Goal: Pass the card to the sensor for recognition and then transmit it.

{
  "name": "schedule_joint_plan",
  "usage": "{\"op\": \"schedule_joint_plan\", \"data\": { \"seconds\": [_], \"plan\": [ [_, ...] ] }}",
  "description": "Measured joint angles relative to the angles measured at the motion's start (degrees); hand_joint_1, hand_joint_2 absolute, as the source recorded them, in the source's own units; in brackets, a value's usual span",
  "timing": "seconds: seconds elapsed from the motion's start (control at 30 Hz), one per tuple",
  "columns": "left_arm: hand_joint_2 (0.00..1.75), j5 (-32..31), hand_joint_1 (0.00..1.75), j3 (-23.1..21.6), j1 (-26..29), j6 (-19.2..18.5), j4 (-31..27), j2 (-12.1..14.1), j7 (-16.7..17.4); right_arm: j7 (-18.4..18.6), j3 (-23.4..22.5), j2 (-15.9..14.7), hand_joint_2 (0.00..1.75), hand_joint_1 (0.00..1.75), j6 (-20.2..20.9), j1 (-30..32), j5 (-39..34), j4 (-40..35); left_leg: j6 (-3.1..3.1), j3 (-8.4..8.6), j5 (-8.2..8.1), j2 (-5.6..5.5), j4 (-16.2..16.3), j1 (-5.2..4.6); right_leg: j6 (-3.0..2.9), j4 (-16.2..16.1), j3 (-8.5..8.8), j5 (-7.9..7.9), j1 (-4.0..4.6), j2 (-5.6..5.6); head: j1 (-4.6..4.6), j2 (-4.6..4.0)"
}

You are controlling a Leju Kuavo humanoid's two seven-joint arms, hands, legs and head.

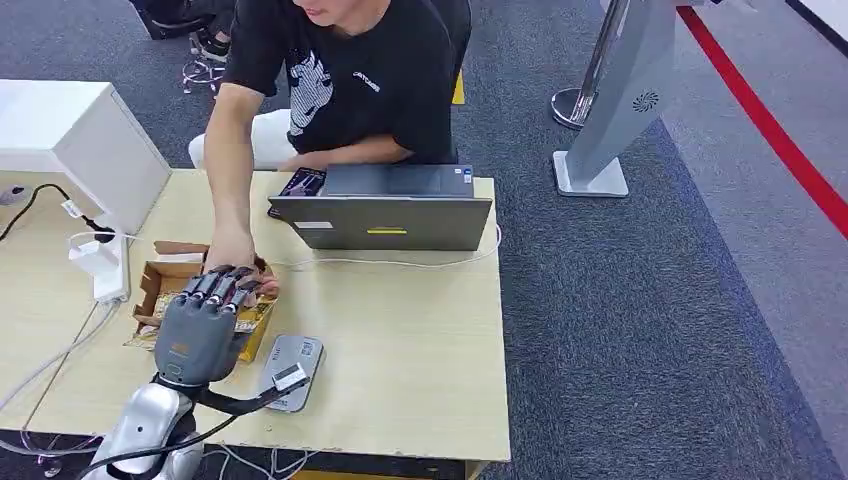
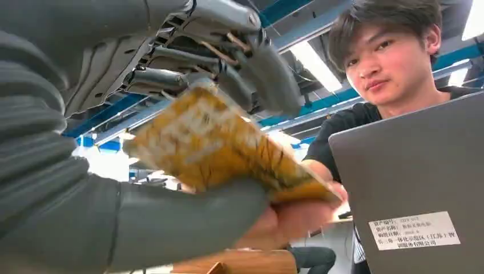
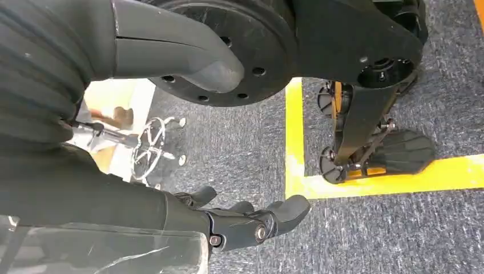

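Left hand (image 1: pixel 200 325) is raised over the left part of the table (image 1: pixel 420 340), fingers toward the person (image 1: pixel 340 80) seated behind the laptop (image 1: pixel 385 215). It grips the yellow patterned card (image 2: pixel 228 148) between thumb and fingers (clearest in the left wrist view, where the card lies across the thumb with the fingers closed on its other face). The person's hand (image 1: pixel 232 250) reaches across the table and touches the far edge of the same card; in the left wrist view their fingertips (image 2: pixel 297 220) pinch it from beneath. Both hold it at once.

Just below the left hand sits an open cardboard box (image 1: pixel 160 275). The grey sensor pad (image 1: pixel 292 370) lies flat on the table, just beside the left wrist, toward the near edge.

Right hand (image 3: pixel 251 220) hangs at the robot's side over grey carpet (image 3: pixel 399 234), fingers loosely curled, apart, holding nothing.
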Motion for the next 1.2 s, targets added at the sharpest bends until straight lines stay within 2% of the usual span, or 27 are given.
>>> {"op": "schedule_joint_plan", "data": {
  "seconds": [0.2, 0.37, 0.53, 0.63, 0.9, 1.2],
  "plan": [
    [1.75, 0.4, 1.75, 0.0, 0.0, -0.7, -0.2, -0.7, -0.6, 0.0, 0.0, 0.0, 1.75, 0.0, 0.0, 0.0, -0.7, 0.0, 0.0, -0.01, 0.0, 0.0, 0.0, 0.0, 0.0, 0.0, 0.0, 0.0, 0.0, 0.0, 0.02, 0.0],
    [1.75, 3.0, 1.75, 0.0, 0.6, -3.5, -0.5, -1.4, -2.5, -0.2, 0.1, 0.0, 1.75, 0.0, -0.1, 0.0, -1.4, 0.0, 0.0, 0.0, 0.0, 0.01, 0.0, -0.01, 0.0, 0.0, 0.0, 0.0, 0.0, 0.0, 0.0, 0.0],
    [1.75, 3.7, 1.75, -1.8, 2.5, -7.2, -0.5, -1.4, -2.7, -0.3, 0.1, 0.0, 1.75, 0.0, -0.3, 0.0, -2.6, 0.0, 0.0, -0.02, -0.01, 0.01, 0.0, -0.01, 0.0, 0.0, -0.01, 0.0, 0.0, 0.0, 0.0, 0.0],
    [1.75, 5.0, 1.75, -3.9, 4.1, -10.0, -0.3, -0.5, -1.8, -0.4, 0.1, 0.0, 1.75, 0.0, -0.4, 0.0, -3.4, 0.0, 0.0, -0.03, -0.01, 0.01, 0.0, -0.01, 0.0, 0.0, -0.04, -0.01, 0.0, 0.01, 0.0, 0.0],
    [1.75, 8.2, 1.75, -7.1, 6.5, -13.7, 1.5, 2.6, -0.8, -0.5, 0.5, 0.0, 1.75, 0.0, -0.4, 0.0, -4.5, 0.0, 0.0, -0.07, 0.0, 0.01, 0.0, 0.0, 0.0, 0.0, -0.09, -0.01, 0.0, 0.0, 0.0, 0.0],
    [1.75, 9.8, 1.75, -8.9, 6.9, -15.5, 3.8, 4.5, -0.4, -0.5, 1.5, 0.0, 1.75, 0.0, -0.4, 0.0, -5.5, 0.0, -0.01, -0.08, 0.0, 0.0, 0.0, 0.0, 0.0, 0.0, -0.09, -0.01, 0.0, 0.0, 0.02, -0.02]
  ]
}}
